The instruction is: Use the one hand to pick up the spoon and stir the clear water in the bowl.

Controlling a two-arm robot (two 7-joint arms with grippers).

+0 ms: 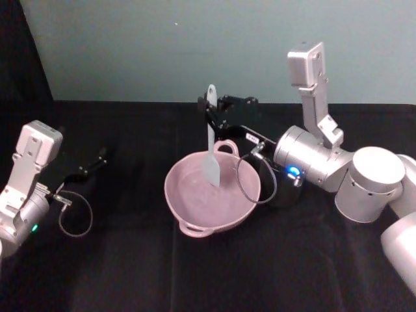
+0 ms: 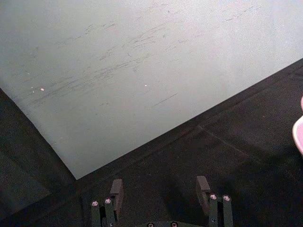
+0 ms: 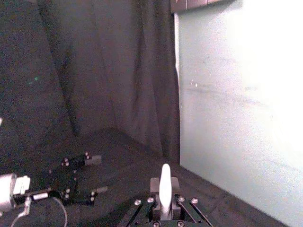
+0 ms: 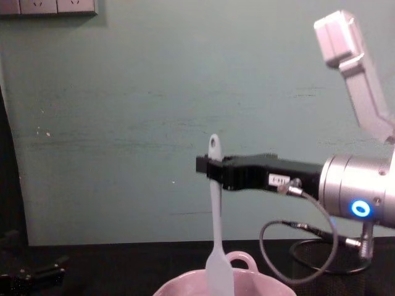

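While the right gripper point(image 1: 209, 116) clamps its jaws high on the seemingly light, stiff spoon point(image 1: 212, 166), blade hanging in the bowl point(image 1: 174, 195) toward 12 o'clock, the left gripper point(image 1: 97, 159) idles open-jawed at 9 o'clock.

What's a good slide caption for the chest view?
Right claw holds the white spoon upright, blade lowered into the pink bowl.

The small white label point(image 4: 279, 179) on the right gripper point(image 4: 207, 167) bears dark print too small to read.
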